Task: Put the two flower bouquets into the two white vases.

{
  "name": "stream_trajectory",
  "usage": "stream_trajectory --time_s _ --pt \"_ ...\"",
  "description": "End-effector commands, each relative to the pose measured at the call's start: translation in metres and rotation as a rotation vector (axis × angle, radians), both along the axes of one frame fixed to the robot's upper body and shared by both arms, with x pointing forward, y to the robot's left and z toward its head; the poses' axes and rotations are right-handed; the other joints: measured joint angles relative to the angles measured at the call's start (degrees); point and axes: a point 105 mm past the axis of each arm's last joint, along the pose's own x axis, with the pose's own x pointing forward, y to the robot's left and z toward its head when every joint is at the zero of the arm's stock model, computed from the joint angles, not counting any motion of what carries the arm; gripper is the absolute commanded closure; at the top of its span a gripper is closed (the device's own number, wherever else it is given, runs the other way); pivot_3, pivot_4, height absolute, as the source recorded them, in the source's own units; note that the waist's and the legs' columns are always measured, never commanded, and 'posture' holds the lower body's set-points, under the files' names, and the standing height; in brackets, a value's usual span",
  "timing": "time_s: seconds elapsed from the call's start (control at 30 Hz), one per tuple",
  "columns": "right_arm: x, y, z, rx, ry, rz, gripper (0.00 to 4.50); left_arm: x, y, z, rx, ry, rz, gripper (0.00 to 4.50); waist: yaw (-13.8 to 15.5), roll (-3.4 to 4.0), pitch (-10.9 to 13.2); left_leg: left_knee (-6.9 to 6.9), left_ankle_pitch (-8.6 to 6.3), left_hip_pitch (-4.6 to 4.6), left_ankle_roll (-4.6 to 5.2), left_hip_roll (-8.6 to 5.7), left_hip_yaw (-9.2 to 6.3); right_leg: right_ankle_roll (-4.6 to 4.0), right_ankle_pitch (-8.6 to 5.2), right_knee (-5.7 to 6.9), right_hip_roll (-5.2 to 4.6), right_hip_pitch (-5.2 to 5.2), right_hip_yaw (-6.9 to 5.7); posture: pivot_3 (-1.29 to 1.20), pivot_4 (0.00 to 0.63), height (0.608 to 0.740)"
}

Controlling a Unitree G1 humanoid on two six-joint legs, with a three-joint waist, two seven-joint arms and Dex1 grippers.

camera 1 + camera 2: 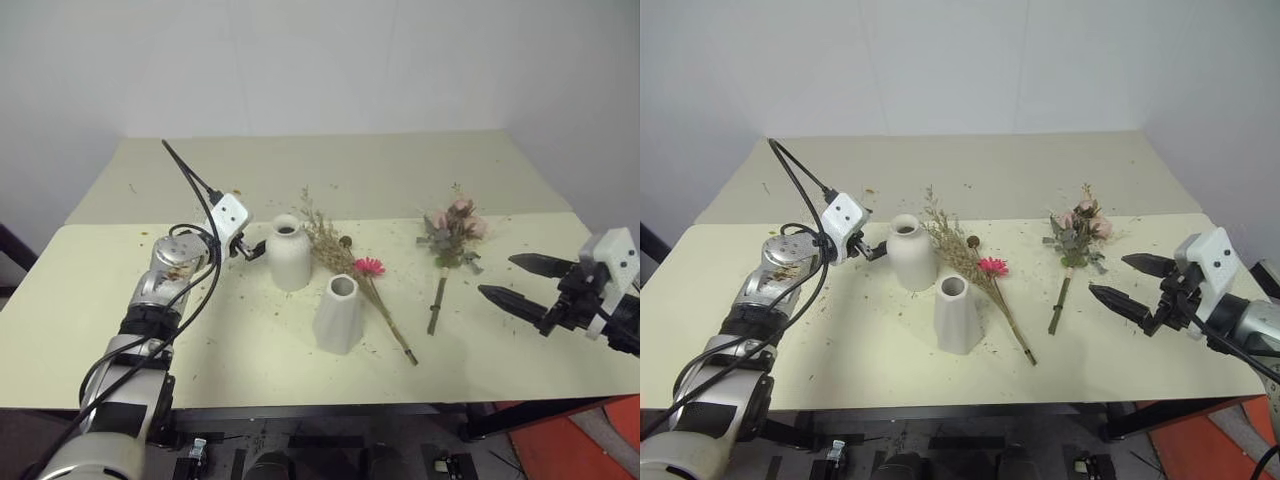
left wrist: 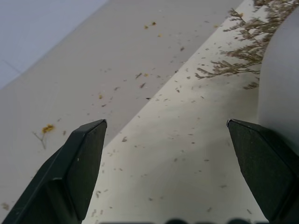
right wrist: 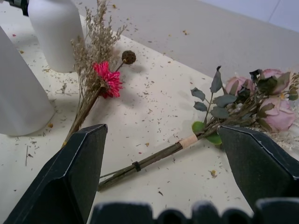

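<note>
Right wrist view: both bouquets flat on the table, both vases empty

The rose bouquet [image 3: 243, 100] lies with its stem [image 3: 145, 162] pointing toward the table's front edge, to the left of the right gripper [image 1: 1127, 280], whose jaws stand wide apart just short of it, likely lined up to take the stem. The dry-grass bouquet [image 1: 352, 270] lies to the right of the round vase [image 1: 289, 252] and the faceted vase [image 1: 338, 312], its stalks clear of the latter's base. The left gripper [image 1: 256, 248] hovers beside the round vase, jaws spread, one finger [image 2: 261, 168] close to its wall, probably to steady it. Plant crumbs litter the table [image 1: 520, 370]
</note>
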Motion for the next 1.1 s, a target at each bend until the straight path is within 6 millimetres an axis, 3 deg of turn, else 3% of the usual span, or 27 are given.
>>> stream_trajectory --time_s 0.03,0.13,0.2,0.37,0.53,0.63,0.77,1.1 --pt "-0.003 0.001 0.013 -0.014 -0.069 0.000 0.00 -0.002 -0.009 0.010 -0.021 -0.038 -0.054 0.02 0.02 -0.01 0.01 0.00 0.00 -0.01 0.00 -0.01 0.00 0.00 0.00 0.00 0.00 0.00 0.00 0.00 0.150 0.740" --pt "0.000 -0.003 0.012 0.025 -0.052 -0.032 0.00 -0.002 -0.010 0.007 -0.017 -0.028 -0.051 0.02 -0.37 0.08 -0.04 -0.01 0.03 -0.50 -0.01 -0.30 -0.71 0.03 -0.02 0.01 -0.27 0.27 -0.59 0.00 0.150 0.740" --pt "0.001 -0.004 0.011 0.007 -0.051 -0.045 0.00 -0.003 -0.007 0.009 -0.019 -0.028 -0.046 0.02 -0.18 0.06 -0.03 0.18 0.10 -0.24 -0.08 -0.49 -1.01 0.08 -0.05 -0.09 -0.43 0.31 -0.89 0.00 0.150 0.740" --pt "0.000 -0.004 0.010 0.002 -0.052 -0.044 0.00 -0.004 0.017 0.012 0.020 -0.037 0.022 0.02 -0.22 0.05 -0.03 0.21 0.10 -0.22 -0.08 -0.51 -0.98 0.08 -0.05 -0.10 -0.44 0.31 -0.84 0.00 0.150 0.740" --pt "-0.003 -0.005 0.009 0.004 -0.048 -0.043 0.00 -0.037 0.054 0.015 0.127 0.013 -0.023 0.02 -1.03 0.06 -0.03 0.04 0.09 -0.14 -0.08 -0.48 -0.85 0.08 -0.05 -0.07 -0.41 0.23 -0.61 0.00 0.150 0.740" --pt "-0.002 -0.006 0.006 0.005 -0.036 -0.041 0.00 -0.056 0.065 0.024 0.124 0.034 -0.082 0.02 -0.86 0.06 -0.03 0.03 0.10 -0.19 -0.08 -0.44 -0.80 0.08 -0.05 -0.02 -0.39 0.07 -0.52 0.00 0.150 0.740" --pt "0.009 -0.007 0.007 0.054 -0.009 -0.085 0.00 -0.072 0.067 0.032 0.095 0.046 -0.156 0.02 -0.03 0.09 -0.03 0.04 0.10 -0.04 -0.08 -0.43 -0.75 0.07 -0.04 -0.02 -0.40 0.26 -0.54 0.00 0.150 0.740" --pt "0.049 0.007 -0.016 0.020 0.411 -0.317 0.00 -0.117 0.051 0.064 -0.064 0.098 -0.435 0.02 -0.82 0.12 0.00 -0.06 0.07 0.20 -0.04 -0.30 -0.63 0.06 -0.05 -0.10 -0.32 0.43 -0.46 0.00 0.150 0.740"
